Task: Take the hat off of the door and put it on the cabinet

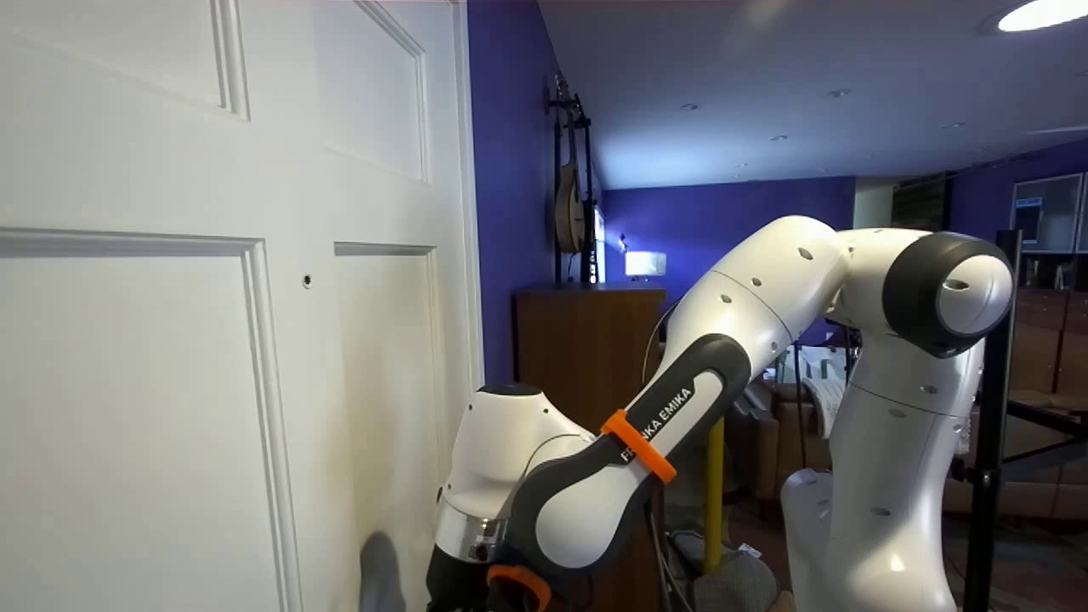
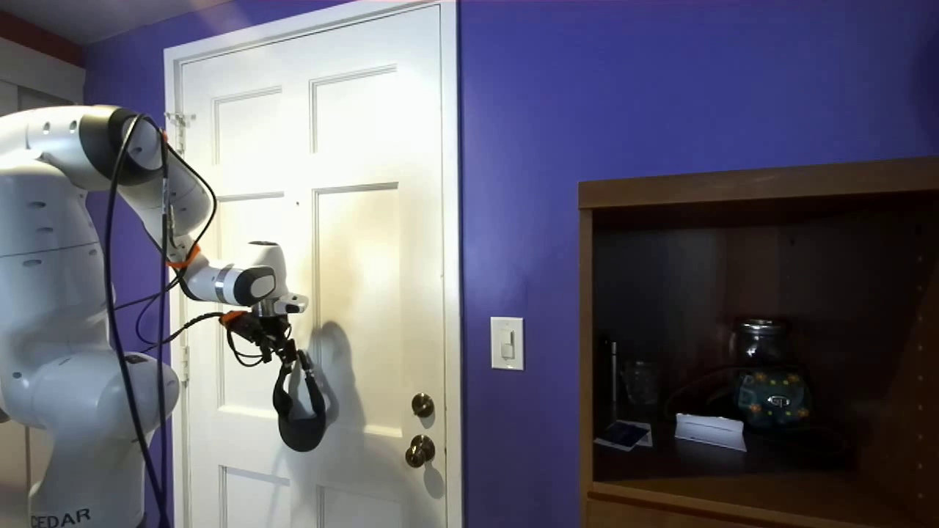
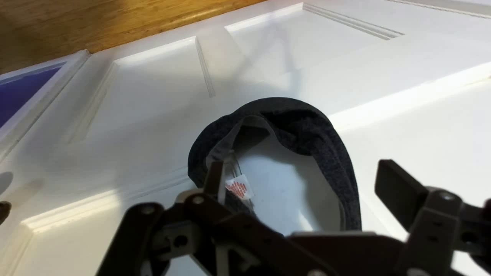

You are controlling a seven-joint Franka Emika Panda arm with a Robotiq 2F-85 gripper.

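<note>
Well, the hand [image 3: 301, 178] is spread apart. In an exterior view, the hat [image 2: 302, 434] is at its six o'clock, by the door [image 2: 367, 242]. Probably reaching is done; grabbing and carrying to the three-o'clock cabinet [image 2: 763, 184] aren't.

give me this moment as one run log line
claw: open, at hat | hat: in front of door, support unclear | cabinet: hat not on it | status: transfer not done

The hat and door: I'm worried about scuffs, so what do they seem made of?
Hat: likely cloth, matte, judging by its mottled surface and soft folds. Door: smooth white paint, probably satin, from its soft sheen; perhaps wood beneath, given its panelling, though paint hides that.
</note>
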